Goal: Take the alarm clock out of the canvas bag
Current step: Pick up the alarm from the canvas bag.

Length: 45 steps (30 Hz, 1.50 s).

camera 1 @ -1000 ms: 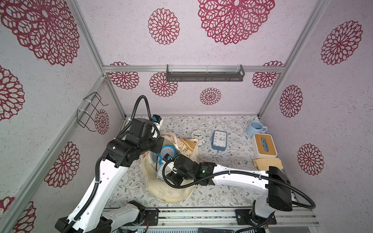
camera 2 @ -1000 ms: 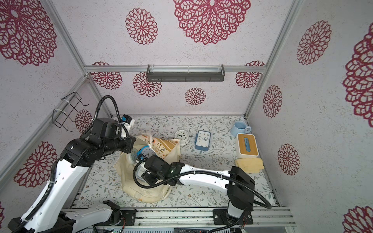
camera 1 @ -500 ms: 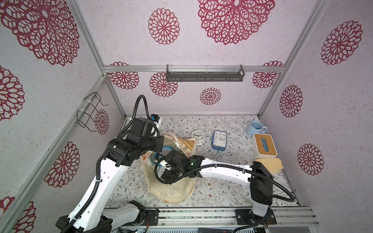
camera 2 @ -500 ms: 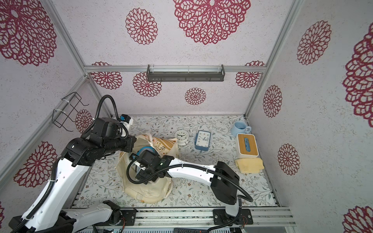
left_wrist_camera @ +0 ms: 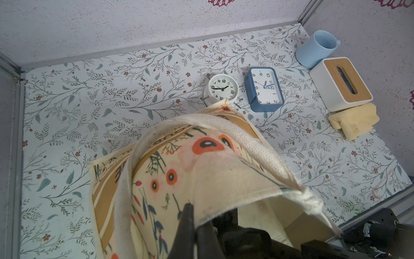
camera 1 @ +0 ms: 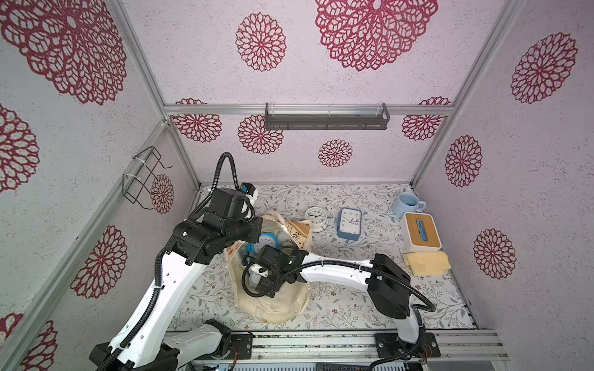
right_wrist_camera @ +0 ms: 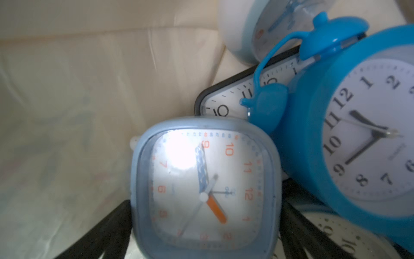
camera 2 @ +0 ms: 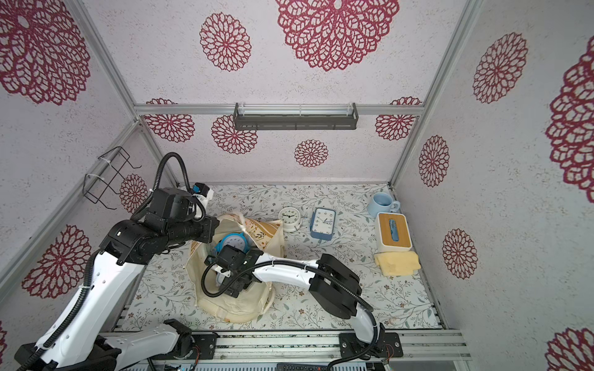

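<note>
Several shapes crowd the bottom of the canvas bag [camera 1: 273,305], seen against its plain, softly creased cream lining. Between the fingers of the right gripper [right_wrist_camera: 206,199] sits a rounded-square alarm clock [right_wrist_camera: 206,186] in matt grey-blue plastic with orange numerals and a glare patch on its glass. To one side of those jaws leans a glossy bright-blue twin-bell clock [right_wrist_camera: 358,125]. Past their tips lie a flat black-framed clock [right_wrist_camera: 230,101] and a round white one [right_wrist_camera: 257,27].

The right jaws stand wide apart, one black finger along each flank of the square clock. The blur leaves it unclear whether either finger touches it.

The left gripper [left_wrist_camera: 196,222] is pinched tight on the bag's coarse woven rim. It holds the mouth up, so the mustard-striped panel with orange flowers drapes away from its jaws.

Beyond the left jaws, on the leaf-printed table [left_wrist_camera: 89,101], a round white clock [left_wrist_camera: 224,88] with thin metal feet lies just beside a slab-shaped blue clock [left_wrist_camera: 264,88]. Farther off are a pale blue mug [left_wrist_camera: 315,48], a white tissue box [left_wrist_camera: 340,83] with a wooden lid, and a folded yellow cloth [left_wrist_camera: 354,120].

A second ago the right wrist hung at the bag's open edge with its elbow swung out towards the cloth. Now the elbow has drawn in and the wrist reaches deeper into the bag. The left arm and the lifted rim look unchanged.
</note>
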Available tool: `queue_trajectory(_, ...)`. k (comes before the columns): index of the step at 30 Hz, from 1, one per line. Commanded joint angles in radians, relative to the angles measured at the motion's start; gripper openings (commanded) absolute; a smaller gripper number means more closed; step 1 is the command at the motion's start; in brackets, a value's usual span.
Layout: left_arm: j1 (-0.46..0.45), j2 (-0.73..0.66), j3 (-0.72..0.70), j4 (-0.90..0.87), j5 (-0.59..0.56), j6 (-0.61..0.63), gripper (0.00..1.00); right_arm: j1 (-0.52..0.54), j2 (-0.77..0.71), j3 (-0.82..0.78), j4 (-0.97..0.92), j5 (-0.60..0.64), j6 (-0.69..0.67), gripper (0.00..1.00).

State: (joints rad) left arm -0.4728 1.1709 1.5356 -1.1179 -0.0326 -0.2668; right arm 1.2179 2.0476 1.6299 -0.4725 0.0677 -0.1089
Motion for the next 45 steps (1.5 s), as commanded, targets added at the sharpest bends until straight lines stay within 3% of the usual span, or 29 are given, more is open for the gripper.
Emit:
queue_trajectory(1, -0.007, -0.021, 0.001, 0.056, 0.025, -0.011, 0.00, -0.002, 0.052, 0.031, -0.011, 0.024, -0.022, 0.99)
queue_trajectory(5, -0.006, -0.025, -0.002, 0.053, 0.026, -0.012, 0.00, -0.002, 0.096, 0.059, -0.015, 0.065, -0.002, 0.97)
queue_trajectory(13, -0.007, -0.038, -0.009, 0.048, 0.017, -0.012, 0.00, -0.002, 0.053, 0.045, -0.012, 0.067, 0.015, 0.70)
queue_trajectory(17, -0.006, -0.050, -0.022, 0.051, 0.007, -0.015, 0.00, -0.003, -0.022, 0.007, -0.008, 0.062, 0.014, 0.65)
queue_trajectory(33, -0.001, -0.027, -0.001, 0.026, -0.101, -0.122, 0.00, -0.003, -0.350, -0.111, -0.089, -0.103, 0.051, 0.63)
queue_trajectory(38, 0.007, 0.020, 0.043, -0.019, -0.134, -0.177, 0.00, -0.003, -0.513, -0.128, -0.125, -0.172, 0.051, 0.63)
queue_trajectory(45, 0.041, 0.089, 0.124, -0.090, -0.176, -0.237, 0.00, -0.068, -0.729, -0.107, -0.201, -0.064, 0.104, 0.63)
